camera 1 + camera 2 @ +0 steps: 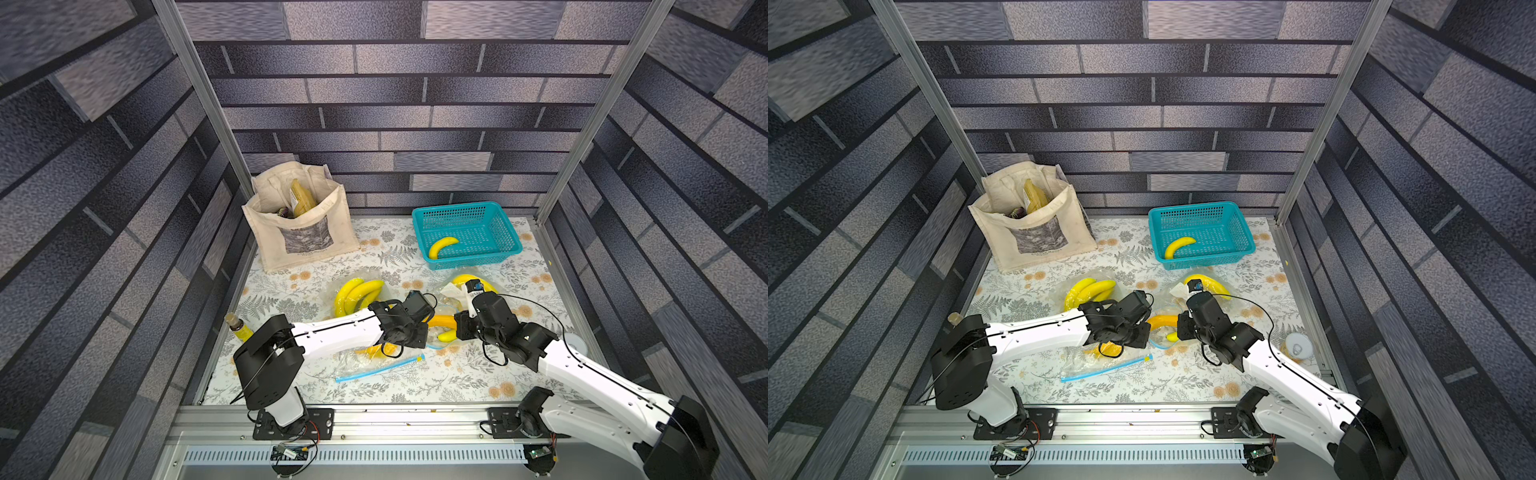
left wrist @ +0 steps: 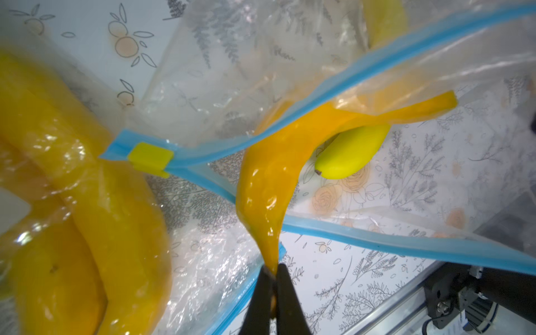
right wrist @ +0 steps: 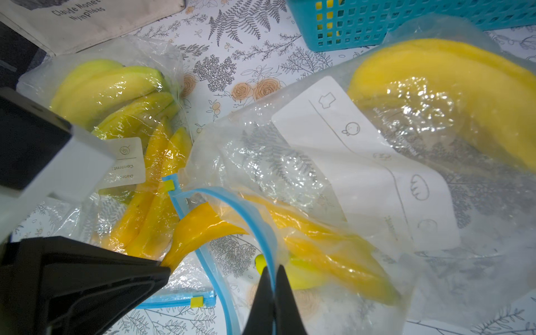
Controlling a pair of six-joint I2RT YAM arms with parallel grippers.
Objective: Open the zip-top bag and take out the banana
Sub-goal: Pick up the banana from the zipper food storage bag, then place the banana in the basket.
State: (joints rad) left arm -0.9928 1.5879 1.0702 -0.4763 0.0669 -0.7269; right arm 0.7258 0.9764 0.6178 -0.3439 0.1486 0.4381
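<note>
The left claw (image 2: 273, 271) is clenched on the thin end of the orange banana (image 2: 269, 179). The banana lies half out of the zip-top bag (image 3: 362, 261) in the middle of the counter (image 1: 395, 386). The right claw (image 3: 272, 272) is pinching the blue zip rim (image 3: 264, 235), I think to hold the mouth open and the bag in place while the fruit is pulled. The mouth is wide, so the banana should pass. Another filled bag (image 1: 357, 291) lies close beside the left arm. The front of the counter gives more free room.
</note>
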